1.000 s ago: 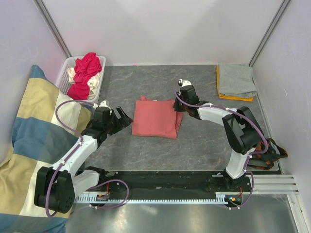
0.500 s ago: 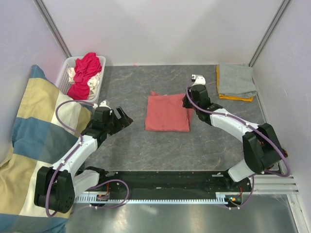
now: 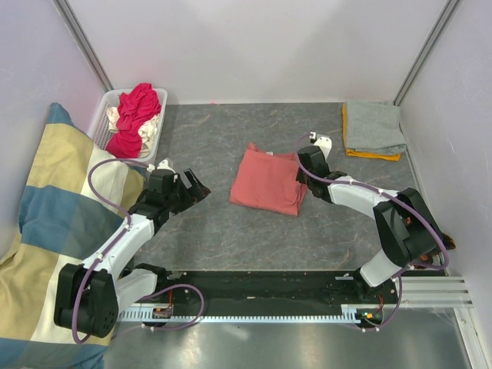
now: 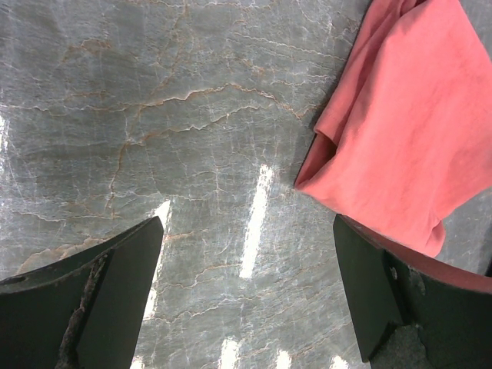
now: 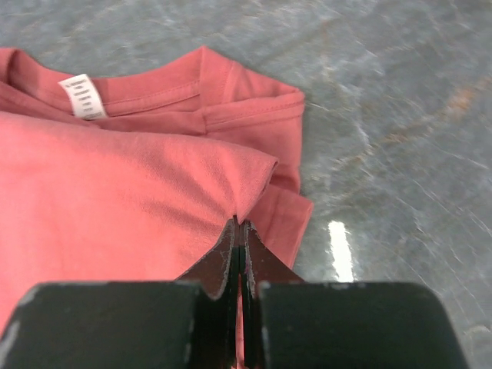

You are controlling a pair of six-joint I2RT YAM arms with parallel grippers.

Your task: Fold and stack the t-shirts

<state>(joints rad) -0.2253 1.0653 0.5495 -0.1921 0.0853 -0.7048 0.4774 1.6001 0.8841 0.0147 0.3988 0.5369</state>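
The salmon-pink t-shirt lies folded near the middle of the desk, turned slightly askew. Its white neck label shows at the collar. The right fingers are pinched tight together on a fold of cloth at the shirt's right edge. The left fingers are spread wide and hold nothing. They hang over bare desk to the left of the shirt, apart from it in the top view. In the far right corner a grey tee lies folded on top of an orange one. The white basket in the far left corner holds a magenta-red tee and a cream one in a loose heap. A striped cushion leans along the left side.
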